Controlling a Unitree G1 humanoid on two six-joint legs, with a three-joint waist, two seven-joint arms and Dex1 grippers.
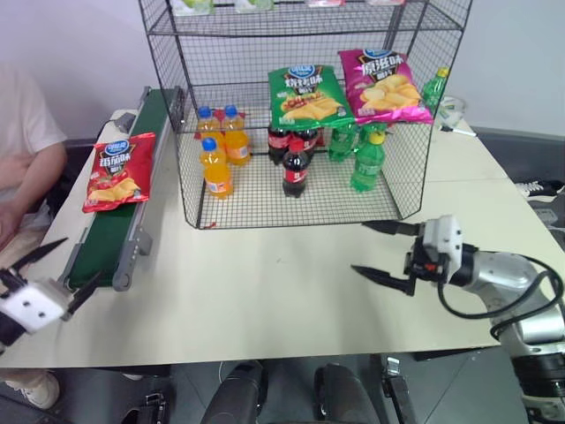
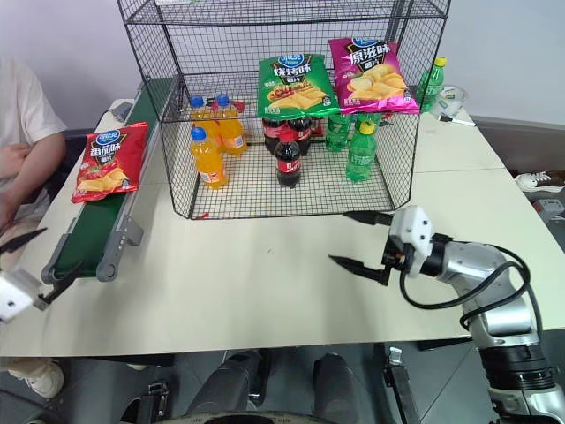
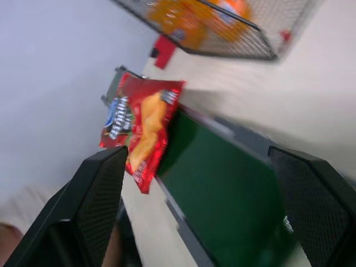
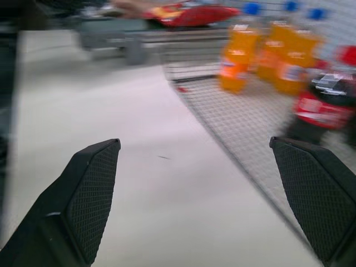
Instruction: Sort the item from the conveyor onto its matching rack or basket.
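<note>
left eye view: right gripper (image 1: 385, 249) level, leftward

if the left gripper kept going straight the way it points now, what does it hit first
Probably the shiny red crisp bag lying on the dark-green conveyor belt. The open left gripper hangs at the belt's near end, aimed along it toward the bag, though depth and height are hard to judge.

text: none legible | red crisp bag (image 1: 120, 170): round blue logo, unreadable
</note>
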